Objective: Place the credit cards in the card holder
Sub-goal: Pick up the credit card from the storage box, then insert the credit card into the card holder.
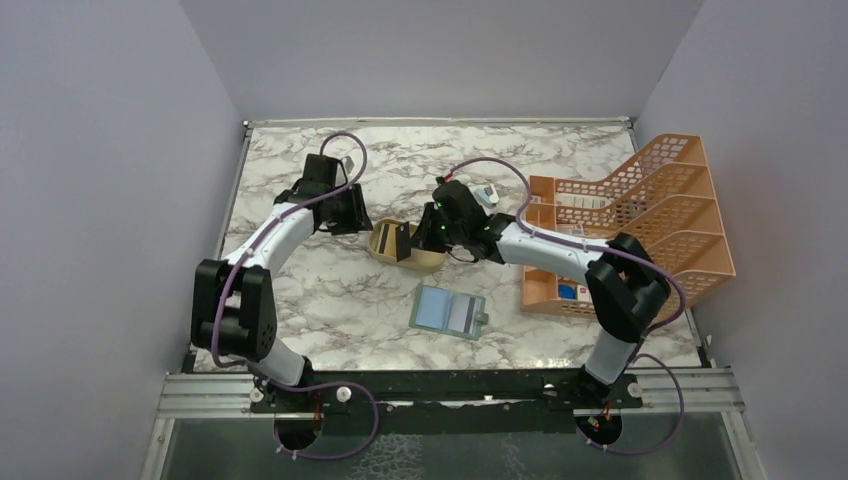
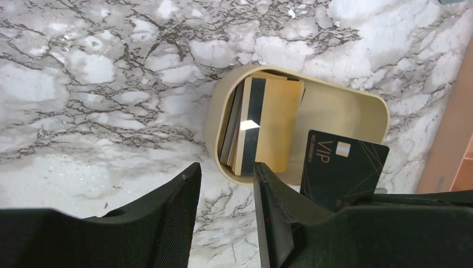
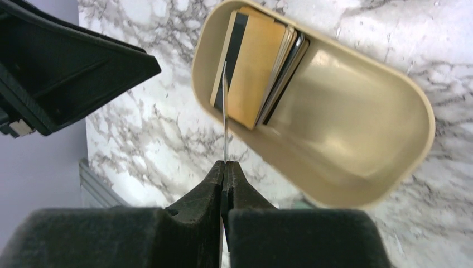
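Observation:
A stack of credit cards (image 2: 262,125), tan-brown on top with a dark stripe, stands on edge at one end of the tan oval dish (image 2: 346,114); it also shows in the right wrist view (image 3: 254,67). My right gripper (image 3: 225,164) is shut on a black VIP card (image 2: 340,167), seen edge-on (image 3: 225,111) above the dish rim. My left gripper (image 2: 226,184) is open and empty, just beside the dish. The card holder (image 1: 448,312), a grey-green wallet, lies open on the table nearer the arm bases.
An orange mesh file rack (image 1: 640,225) stands at the right. A small blue-and-white gadget (image 1: 487,195) lies behind the right arm. The dish (image 1: 428,261) sits mid-table between both grippers. Walls close in the table on three sides.

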You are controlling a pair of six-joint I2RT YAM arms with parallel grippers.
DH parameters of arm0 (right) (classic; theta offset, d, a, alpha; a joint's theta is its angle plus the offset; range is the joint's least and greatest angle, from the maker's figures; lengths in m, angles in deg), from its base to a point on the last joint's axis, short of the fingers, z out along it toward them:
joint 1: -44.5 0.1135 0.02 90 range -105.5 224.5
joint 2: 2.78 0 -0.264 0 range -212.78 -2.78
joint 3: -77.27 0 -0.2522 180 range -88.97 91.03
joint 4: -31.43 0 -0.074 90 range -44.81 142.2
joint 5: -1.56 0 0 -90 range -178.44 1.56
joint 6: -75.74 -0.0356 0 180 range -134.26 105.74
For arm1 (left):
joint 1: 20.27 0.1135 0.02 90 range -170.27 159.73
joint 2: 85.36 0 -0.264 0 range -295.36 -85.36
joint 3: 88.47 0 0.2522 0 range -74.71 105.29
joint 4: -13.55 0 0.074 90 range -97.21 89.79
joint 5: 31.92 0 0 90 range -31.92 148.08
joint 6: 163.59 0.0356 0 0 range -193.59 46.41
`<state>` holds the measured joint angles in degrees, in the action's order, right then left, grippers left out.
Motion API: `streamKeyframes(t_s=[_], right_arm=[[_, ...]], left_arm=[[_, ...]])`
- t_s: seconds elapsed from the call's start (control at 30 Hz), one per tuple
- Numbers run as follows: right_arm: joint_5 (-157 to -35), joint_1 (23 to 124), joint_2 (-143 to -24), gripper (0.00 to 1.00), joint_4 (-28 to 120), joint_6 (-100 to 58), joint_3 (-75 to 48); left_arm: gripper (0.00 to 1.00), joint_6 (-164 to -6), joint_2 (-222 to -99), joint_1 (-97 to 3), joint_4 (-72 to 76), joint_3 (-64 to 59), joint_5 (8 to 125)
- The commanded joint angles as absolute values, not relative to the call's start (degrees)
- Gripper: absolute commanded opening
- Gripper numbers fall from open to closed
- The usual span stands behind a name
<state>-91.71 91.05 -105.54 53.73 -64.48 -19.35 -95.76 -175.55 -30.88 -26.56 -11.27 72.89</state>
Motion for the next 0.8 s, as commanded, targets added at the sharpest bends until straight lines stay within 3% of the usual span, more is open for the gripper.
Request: streamKeyframes(t_s=[0.0, 0.33, 0.47, 0.77], right_arm=[[-95.0, 91.1, -98.0, 0.01, 52.2, -63.1, -23.6], [-98.9, 91.1, -79.1, 0.01, 53.6, -64.5, -40.2], [-102.3, 91.1, -74.2, 0.01, 53.4, -65.8, -45.1], [-100.7, 91.1, -69.6, 0.01, 54.4, -69.3, -52.8]], left_arm=[[0.41, -95.9, -170.0, -30.7, -27.2, -15.0, 77.4], [0.2, -97.6, -159.4, -33.2, -27.4, -23.4, 87.1], [0.0, -100.6, -156.3, -37.6, -26.7, -26.1, 86.7], [0.0, -112.4, -151.8, -46.1, -15.7, -37.0, 85.1]])
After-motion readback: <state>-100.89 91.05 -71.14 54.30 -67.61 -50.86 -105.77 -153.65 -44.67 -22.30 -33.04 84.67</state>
